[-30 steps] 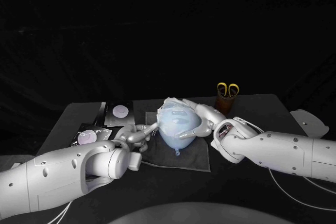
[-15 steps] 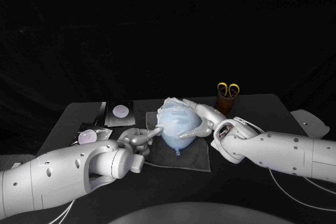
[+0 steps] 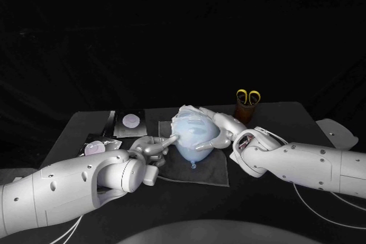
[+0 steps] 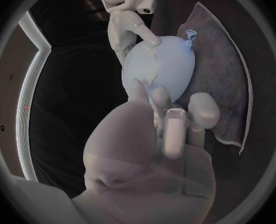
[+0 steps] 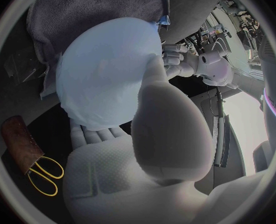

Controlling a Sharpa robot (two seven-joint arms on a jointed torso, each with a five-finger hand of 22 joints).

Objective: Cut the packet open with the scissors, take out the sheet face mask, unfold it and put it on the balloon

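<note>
On a grey cloth (image 3: 211, 172), the balloon (image 3: 192, 139) under the sheet face mask (image 3: 188, 115) is clasped from 3 o'clock by the right hand (image 3: 218, 130). At 9 o'clock it is touched by the left hand (image 3: 153, 147), fingers curled on nothing. At 1 o'clock the scissors (image 3: 247, 96) are stood, at 10 o'clock a packet (image 3: 129, 123).

- A black table (image 3: 284, 116) is seen in the head view, its top spread wide across the middle of the picture.
- Its far edge is drawn almost level from the far left corner to the far right corner, and its left edge is slanted outward toward the near side.
- Behind the far edge a black backdrop (image 3: 183, 43) is seen, by which the whole upper half is taken up.
- The table top is lit to a dark grey, while the backdrop is left almost wholly black.
- What is set beyond the table's left edge cannot be told.
</note>
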